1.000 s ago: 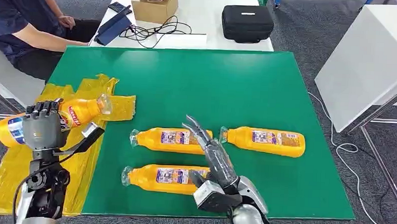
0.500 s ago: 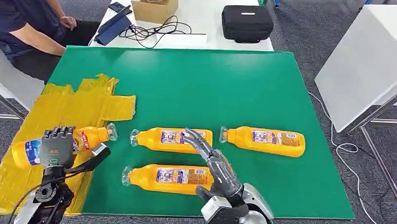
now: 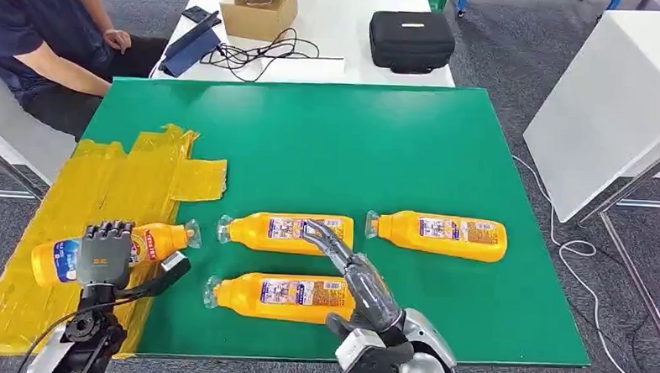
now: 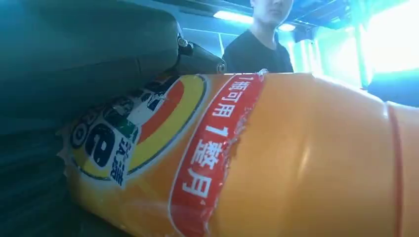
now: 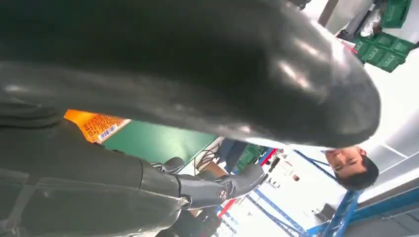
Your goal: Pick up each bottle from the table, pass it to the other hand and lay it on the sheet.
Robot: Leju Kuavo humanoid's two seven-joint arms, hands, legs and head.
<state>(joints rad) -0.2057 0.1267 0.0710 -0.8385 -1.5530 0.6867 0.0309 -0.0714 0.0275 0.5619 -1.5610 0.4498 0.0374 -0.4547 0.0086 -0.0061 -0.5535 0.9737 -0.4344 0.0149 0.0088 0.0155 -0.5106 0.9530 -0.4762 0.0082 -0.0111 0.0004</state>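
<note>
Left hand (image 3: 105,255) gripping an orange bottle (image 3: 154,241) over the yellow sheet (image 3: 100,185); right hand (image 3: 358,282) spread above the nearest table bottle (image 3: 276,296).

Readable in the left wrist view, on the held bottle (image 4: 276,158): a red band (image 4: 217,153) across its label with white Chinese characters, "1瓶可用" above and "1整月" below; beside the band, on a round yellow-and-red emblem (image 4: 133,133), large dark letters cut off by the left hand (image 4: 74,64), not legible as a word; small blue Chinese characters under them, too blurred to read. In the right wrist view, a barcode and fine print on an orange label corner (image 5: 96,124), too small to read. In the head view, labels on the three bottles (image 3: 287,228) near the table's near edge too small to read.
</note>
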